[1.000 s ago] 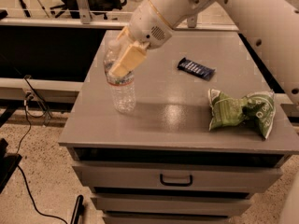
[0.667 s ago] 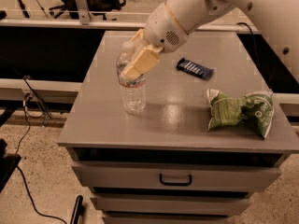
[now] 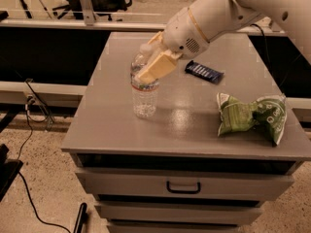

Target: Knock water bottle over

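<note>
The water bottle (image 3: 145,98) is a clear ribbed plastic bottle with a white cap and a thin red and blue band. It stands upright on the left half of the grey cabinet top (image 3: 112,125). My gripper (image 3: 146,64) reaches in from the upper right on a white arm. Its cream fingers (image 3: 156,67) sit on either side of the bottle's upper body, one in front and one behind, closed against it. The front finger hides part of the label band and neck.
A dark blue snack bar (image 3: 204,72) lies behind and to the right of the bottle. A green chip bag (image 3: 250,115) lies at the right front. Drawers (image 3: 183,187) are below the top. A rail and office chairs stand behind, and cables lie on the floor at left.
The gripper and the bottle have moved together to the right across the cabinet top. The bottle has stayed upright. The snack bar and the bag have not moved.
</note>
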{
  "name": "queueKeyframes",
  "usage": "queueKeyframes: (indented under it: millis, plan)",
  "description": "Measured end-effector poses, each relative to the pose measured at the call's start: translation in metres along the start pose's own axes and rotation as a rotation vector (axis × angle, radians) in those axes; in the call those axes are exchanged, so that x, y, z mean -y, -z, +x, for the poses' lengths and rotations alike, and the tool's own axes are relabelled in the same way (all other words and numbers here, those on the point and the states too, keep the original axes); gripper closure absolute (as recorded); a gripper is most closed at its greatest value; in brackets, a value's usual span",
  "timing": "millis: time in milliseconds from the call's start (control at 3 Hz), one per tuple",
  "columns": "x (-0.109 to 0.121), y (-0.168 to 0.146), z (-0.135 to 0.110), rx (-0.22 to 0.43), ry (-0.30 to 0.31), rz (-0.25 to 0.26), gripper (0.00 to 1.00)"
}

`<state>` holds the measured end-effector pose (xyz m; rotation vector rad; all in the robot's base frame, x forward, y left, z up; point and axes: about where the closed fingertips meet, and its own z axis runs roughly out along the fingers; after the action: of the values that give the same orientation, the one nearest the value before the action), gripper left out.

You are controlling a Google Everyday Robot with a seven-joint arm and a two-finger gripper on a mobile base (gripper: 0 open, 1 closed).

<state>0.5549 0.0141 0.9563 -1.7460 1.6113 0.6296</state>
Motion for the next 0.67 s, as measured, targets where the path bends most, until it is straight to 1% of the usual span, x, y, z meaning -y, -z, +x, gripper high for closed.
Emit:
queueKeyframes:
  millis: [333,667]
  plan:
    - [0.0,0.01,0.0,-0.108,0.022,0.007,1.0]
    - [0.004,0.032,-0.002,-0.282,0.062,0.007,1.0]
